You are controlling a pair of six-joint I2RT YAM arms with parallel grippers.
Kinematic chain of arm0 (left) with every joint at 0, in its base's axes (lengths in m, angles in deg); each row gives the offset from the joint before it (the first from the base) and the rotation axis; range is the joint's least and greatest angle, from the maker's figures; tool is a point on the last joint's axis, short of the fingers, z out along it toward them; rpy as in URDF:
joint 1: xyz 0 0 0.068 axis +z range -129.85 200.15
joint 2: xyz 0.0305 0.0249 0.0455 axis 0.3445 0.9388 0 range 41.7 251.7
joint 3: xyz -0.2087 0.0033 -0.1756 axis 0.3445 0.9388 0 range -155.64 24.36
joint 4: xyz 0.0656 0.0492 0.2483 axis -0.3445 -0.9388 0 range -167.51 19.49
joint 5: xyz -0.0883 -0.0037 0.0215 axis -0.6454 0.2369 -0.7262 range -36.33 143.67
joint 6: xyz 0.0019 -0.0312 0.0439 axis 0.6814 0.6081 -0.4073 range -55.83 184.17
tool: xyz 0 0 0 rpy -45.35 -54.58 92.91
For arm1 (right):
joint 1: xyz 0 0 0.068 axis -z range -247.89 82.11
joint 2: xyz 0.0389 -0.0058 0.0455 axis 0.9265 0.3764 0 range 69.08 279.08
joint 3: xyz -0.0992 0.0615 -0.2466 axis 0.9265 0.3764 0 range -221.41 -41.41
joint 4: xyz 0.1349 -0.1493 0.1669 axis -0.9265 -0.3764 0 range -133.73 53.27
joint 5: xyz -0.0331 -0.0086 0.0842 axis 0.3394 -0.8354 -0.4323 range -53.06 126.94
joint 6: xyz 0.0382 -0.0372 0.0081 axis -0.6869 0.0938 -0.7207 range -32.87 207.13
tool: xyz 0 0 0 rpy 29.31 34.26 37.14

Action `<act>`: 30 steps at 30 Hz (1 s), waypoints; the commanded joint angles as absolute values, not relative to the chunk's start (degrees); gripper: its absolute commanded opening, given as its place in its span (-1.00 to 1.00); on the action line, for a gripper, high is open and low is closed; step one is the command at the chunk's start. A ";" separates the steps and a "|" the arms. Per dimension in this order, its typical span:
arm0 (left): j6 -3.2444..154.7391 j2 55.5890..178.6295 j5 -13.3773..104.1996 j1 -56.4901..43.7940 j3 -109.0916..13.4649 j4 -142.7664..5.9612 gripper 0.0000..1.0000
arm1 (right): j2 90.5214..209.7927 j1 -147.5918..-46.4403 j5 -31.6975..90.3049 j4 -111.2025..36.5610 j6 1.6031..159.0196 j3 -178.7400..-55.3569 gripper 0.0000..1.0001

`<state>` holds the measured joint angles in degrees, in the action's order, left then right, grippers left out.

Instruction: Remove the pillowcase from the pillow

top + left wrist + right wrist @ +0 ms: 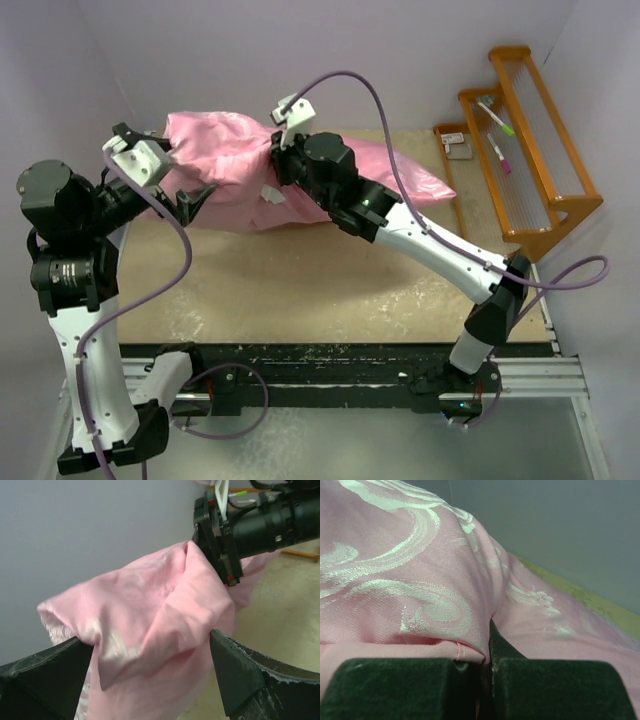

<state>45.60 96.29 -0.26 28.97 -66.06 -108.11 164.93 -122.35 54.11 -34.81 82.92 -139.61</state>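
The pink rose-print pillowcase (235, 160) hangs bunched in the air over the back of the table, its right end tapering to a point. The white pillow is hidden; only pink fabric shows. My left gripper (195, 200) is at the case's left end, open. In the left wrist view its fingers (235, 675) stand wide apart with a fold of the pillowcase (160, 610) hanging between them. My right gripper (272, 172) is on top of the case near its middle, shut on a pinch of the fabric. In the right wrist view (487, 650) the pads meet with a hemmed edge of the pillowcase (420, 580) caught between them.
An orange wooden rack (545, 215) holding pens stands at the right edge. A small grey card (458, 145) lies beside it. The tan tabletop (300, 290) runs from below the case to the black rail at the front. Grey walls close the back and sides.
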 commanded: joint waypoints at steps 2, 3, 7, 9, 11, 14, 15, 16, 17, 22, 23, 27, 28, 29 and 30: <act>51.21 90.58 14.32 28.63 -60.29 -88.03 0.98 | 166.37 -122.60 64.81 -36.28 75.29 -155.64 -1.00; 52.88 89.73 18.68 28.67 -59.26 -84.39 0.98 | 166.93 -122.63 65.80 -37.09 75.10 -157.10 -1.00; 57.95 88.17 28.78 28.68 -57.45 -75.90 0.99 | 167.42 -122.58 65.52 -41.51 72.18 -159.05 -1.00; 57.82 88.17 17.28 28.68 -57.50 -78.25 1.00 | 166.92 -122.62 65.22 -40.96 71.47 -158.88 -1.00; 52.18 89.88 -2.99 28.67 -59.73 -89.55 0.99 | 167.08 -122.63 64.80 -41.18 70.43 -159.96 -1.00; 40.66 92.00 -14.75 28.68 -59.09 -108.13 0.93 | 168.76 -122.64 64.61 -42.80 68.20 -164.68 -1.00; 39.50 91.30 -13.03 28.63 -56.91 -107.27 0.91 | 169.61 -122.63 64.30 -44.64 67.08 -166.52 -1.00; 37.25 90.39 -10.72 28.67 -54.85 -106.70 0.90 | 170.29 -122.58 63.97 -46.20 65.95 -168.20 -1.00; 34.56 89.78 -9.23 28.68 -53.02 -106.86 0.90 | 170.81 -122.64 63.63 -47.05 64.80 -169.27 -1.00; 34.04 90.79 -2.25 28.68 -48.09 -101.55 0.90 | 172.04 -122.95 60.99 -47.05 58.81 -171.72 -1.00; 35.12 90.70 -1.09 28.68 -46.85 -98.68 0.90 | 172.24 -123.42 60.92 -46.95 58.36 -172.05 -1.00; 37.30 91.45 -0.87 28.48 -43.66 -92.45 0.90 | 172.91 -125.51 60.90 -46.76 57.50 -173.47 -1.00; 37.45 92.20 -0.78 28.17 -43.85 -92.71 0.90 | 173.00 -125.95 60.92 -46.54 57.35 -173.65 -1.00; 37.41 93.05 -0.31 27.62 -44.07 -93.13 0.90 | 173.02 -126.32 60.82 -46.25 57.26 -173.76 -1.00; 37.37 93.58 1.00 27.01 -43.92 -92.99 0.89 | 173.05 -126.72 60.67 -46.02 57.18 -173.90 -1.00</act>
